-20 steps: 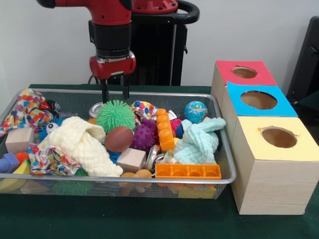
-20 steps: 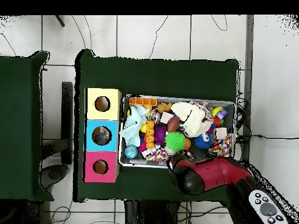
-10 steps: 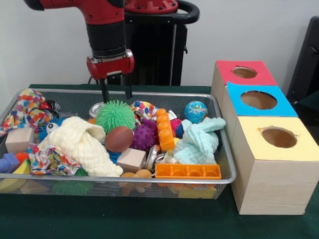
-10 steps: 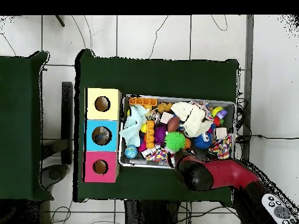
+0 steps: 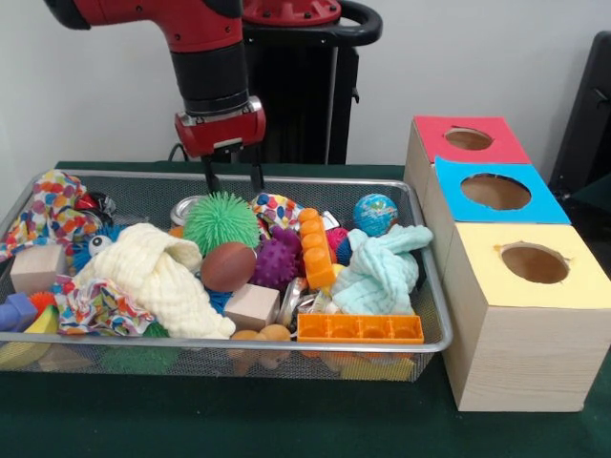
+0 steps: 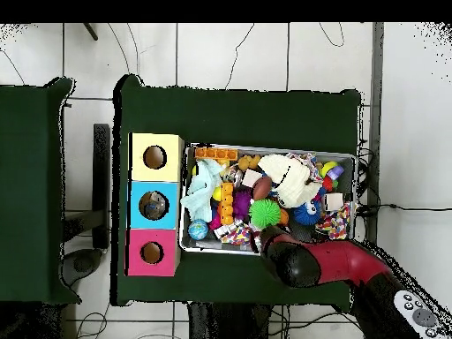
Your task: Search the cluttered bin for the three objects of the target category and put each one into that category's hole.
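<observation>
The gripper hung over the far side of the wire bin, its 2 fingers spread apart with nothing between them. In the front view the tips stood just above the green spiky ball, which lay directly beneath and slightly toward the camera; a multicoloured patterned cloth sat just beside it toward the boxes. The overhead view showed the red arm covering the bin's robot-side edge, so the tips themselves were hidden there.

Which category was the target could not be told from the pictures. If it was balls, the green one was the nearest candidate, and a straight descent would have suited it; being round, it had no long axis to align with.

Round toys visible included the green spiky ball, a purple spiky ball, a brown football-shaped ball and a small globe ball. There were 2 plain wooden blocks, 2 orange brick strips, and at least 3 cloths, including a cream one.

Beside the bin stood 3 boxes: red, blue and yellow, each with 1 hole. All 3 lay well apart from the gripper, across the bin.
</observation>
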### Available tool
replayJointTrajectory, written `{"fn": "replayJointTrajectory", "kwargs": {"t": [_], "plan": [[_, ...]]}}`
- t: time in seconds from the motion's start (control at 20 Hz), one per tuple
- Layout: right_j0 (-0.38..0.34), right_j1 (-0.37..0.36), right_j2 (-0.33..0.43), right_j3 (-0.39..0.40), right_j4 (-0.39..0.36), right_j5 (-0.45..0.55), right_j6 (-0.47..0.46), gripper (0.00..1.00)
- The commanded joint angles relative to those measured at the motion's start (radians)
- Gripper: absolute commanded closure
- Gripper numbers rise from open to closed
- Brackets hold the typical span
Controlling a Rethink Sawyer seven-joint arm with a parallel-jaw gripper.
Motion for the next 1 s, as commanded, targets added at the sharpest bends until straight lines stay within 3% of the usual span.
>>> {"fn": "replayJointTrajectory", "kwargs": {"t": [0.05,0.5,1.0], "plan": [[-0.024,0.037,0.121,0.028,0.065,0.055,0.009,0.00],[-0.068,0.123,0.235,0.068,0.142,0.066,0.006,0.00],[-0.047,0.186,0.239,0.069,0.079,-0.089,0.059,0.00]]}}
